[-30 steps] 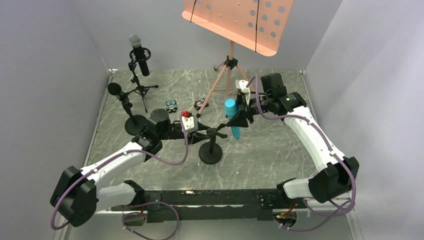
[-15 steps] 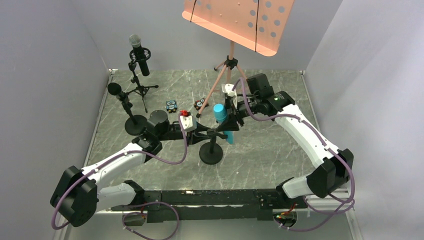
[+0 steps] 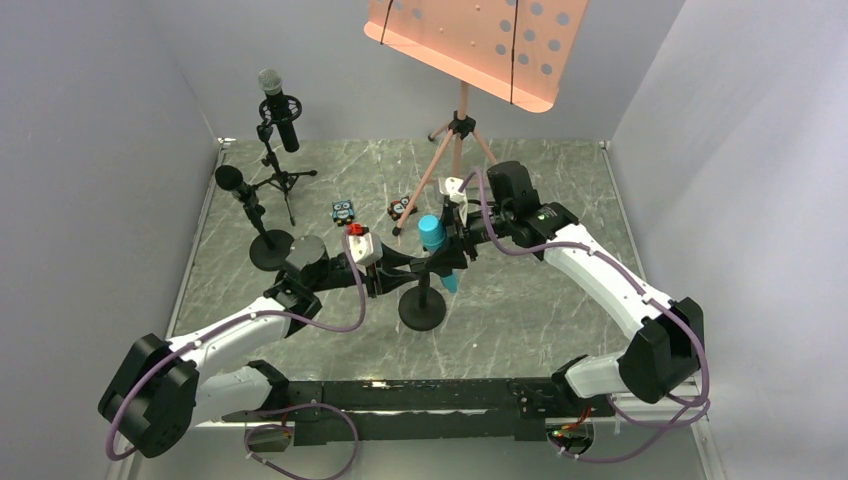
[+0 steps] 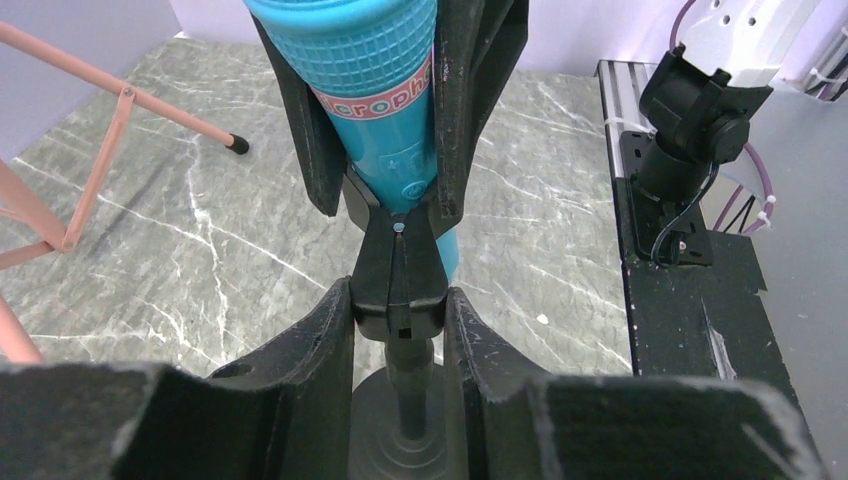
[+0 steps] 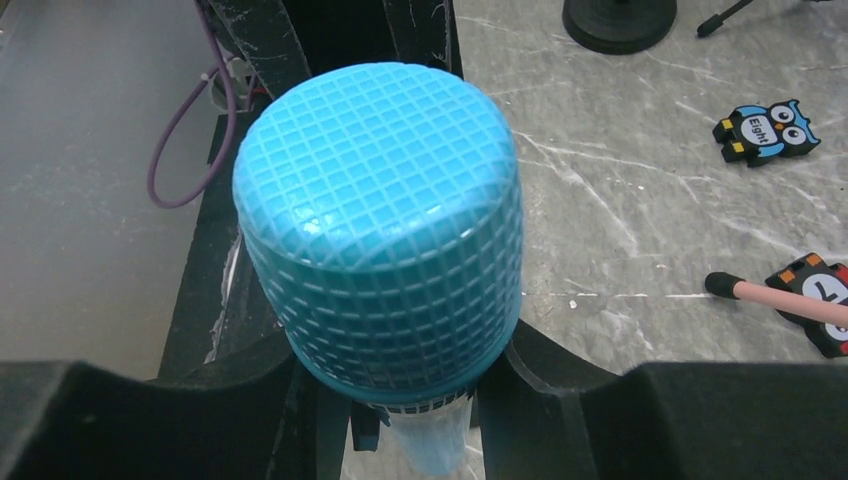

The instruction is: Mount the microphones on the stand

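Two of the three microphones look done: at the upper left of the top view, the black microphone (image 3: 238, 188) stands in its round-base stand (image 3: 271, 249) and the silver-mesh microphone (image 3: 277, 105) in the tripod stand (image 3: 282, 180). Toward the middle, your left hand (image 4: 398, 332) pinches the neck of the clip (image 4: 398, 272) on the centre stand (image 3: 422, 308). The turquoise microphone (image 4: 375, 90) sits tilted between the clip's prongs, pinched by your right hand (image 3: 450, 240); I judge that seating it and letting go are what is left. Its pink band reads "microph…", the rest hidden. At the right of the right wrist view, an owl figurine (image 5: 765, 130) on the table (image 5: 620, 200) reads "Eight"
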Controlling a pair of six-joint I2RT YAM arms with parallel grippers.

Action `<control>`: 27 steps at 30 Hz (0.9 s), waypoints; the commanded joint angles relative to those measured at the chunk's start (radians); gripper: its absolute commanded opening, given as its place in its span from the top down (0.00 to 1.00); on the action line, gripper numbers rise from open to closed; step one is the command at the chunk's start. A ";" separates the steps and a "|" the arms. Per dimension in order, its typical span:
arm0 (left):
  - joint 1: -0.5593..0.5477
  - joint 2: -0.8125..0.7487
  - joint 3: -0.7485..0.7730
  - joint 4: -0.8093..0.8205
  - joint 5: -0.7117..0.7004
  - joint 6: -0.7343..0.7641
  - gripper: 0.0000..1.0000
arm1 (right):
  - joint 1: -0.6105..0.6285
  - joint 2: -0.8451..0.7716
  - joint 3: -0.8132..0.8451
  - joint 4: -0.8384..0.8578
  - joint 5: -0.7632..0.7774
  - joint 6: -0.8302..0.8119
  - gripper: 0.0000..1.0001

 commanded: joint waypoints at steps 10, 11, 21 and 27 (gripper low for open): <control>-0.008 -0.029 -0.027 0.086 -0.065 -0.211 0.32 | 0.012 -0.089 -0.088 0.147 -0.028 0.067 0.75; -0.009 -0.039 -0.026 0.077 -0.075 -0.215 0.25 | 0.012 -0.090 -0.089 0.143 -0.027 0.066 0.72; -0.009 -0.212 -0.026 -0.139 -0.128 -0.101 0.01 | -0.034 -0.121 -0.099 0.152 -0.036 0.096 0.19; -0.007 -0.363 -0.029 -0.343 -0.199 -0.027 0.01 | -0.075 -0.146 -0.107 0.069 -0.070 -0.025 0.01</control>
